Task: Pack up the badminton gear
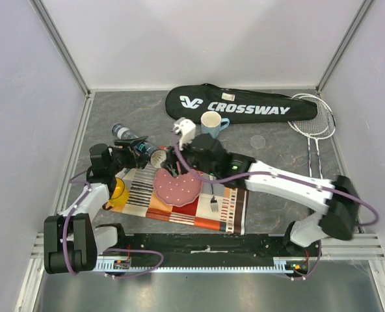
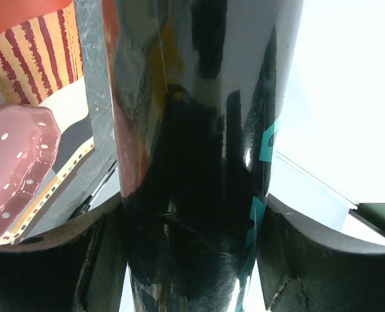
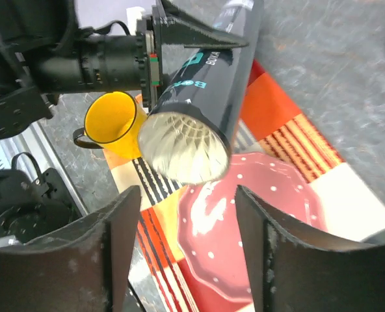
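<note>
Left end effector (image 2: 189,253) clamped on dark tube (image 3: 209,91), near yellow mug (image 1: 119,192). Shuttlecock (image 3: 183,146) feathers visible inside tube's open mouth. Right end effector (image 3: 185,208) has jaws apart and empty, facing that mouth above pink plate (image 1: 177,187). Racket bag (image 1: 244,104) and rackets (image 1: 313,120) lie at far side of table (image 1: 270,143).

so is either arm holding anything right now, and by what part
The left gripper clamps the dark tube around its body, just behind the open end. The right gripper is open and empty, facing that end.
</note>
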Controlling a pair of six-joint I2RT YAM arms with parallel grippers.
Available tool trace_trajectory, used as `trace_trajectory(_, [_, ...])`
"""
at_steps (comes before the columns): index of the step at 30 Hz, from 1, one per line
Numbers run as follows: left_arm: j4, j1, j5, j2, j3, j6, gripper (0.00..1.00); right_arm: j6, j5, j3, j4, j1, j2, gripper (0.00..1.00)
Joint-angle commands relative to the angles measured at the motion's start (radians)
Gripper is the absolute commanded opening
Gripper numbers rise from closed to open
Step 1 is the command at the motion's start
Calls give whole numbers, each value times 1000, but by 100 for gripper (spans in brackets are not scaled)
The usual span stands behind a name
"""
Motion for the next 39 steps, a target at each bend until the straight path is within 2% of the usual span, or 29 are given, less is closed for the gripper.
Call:
trace_trajectory(1, [97, -4, 55, 28, 33, 1, 2, -5, 46, -85, -90, -9, -207, 70])
trace_trajectory(3, [108, -7, 58, 35, 31, 1, 2, 12, 42, -102, -100, -26, -237, 70])
trace_trajectory(4, [108, -5, 58, 36, 30, 1, 2, 15, 36, -113, -97, -32, -237, 64])
trace_trajectory(5, [109, -4, 55, 33, 28, 1, 2, 18, 26, -113, -89, -37, -218, 56])
trace_trajectory(6, [108, -5, 55, 32, 27, -1, 2, 18, 19, -107, -77, -39, -201, 40])
trace_trajectory(9, [100, -7, 56, 24, 28, -1, 2, 18, -12, -50, -65, -34, -136, 17])
trace_trajectory(13, [79, -4, 55, 10, 36, 7, 2, 14, 2, -10, -25, -34, -95, 8])
trace_trajectory(15, [75, -5, 53, 4, 37, 8, 2, 10, -47, 10, -5, -34, -55, 4])
trace_trajectory(20, [74, -7, 55, 4, 36, 7, 2, 30, -76, 25, 49, -20, 35, 0])
trace_trajectory(24, [60, -5, 50, -7, 36, 10, 2, 11, -32, 39, 50, 4, 30, 0])
trace_trajectory(28, [59, -7, 53, -4, 40, 13, 2, 4, 5, 54, 20, 17, 28, 0])
trace_trajectory(39, [48, -7, 53, -27, 39, 7, 2, -43, 108, 176, -46, 20, 192, 0])
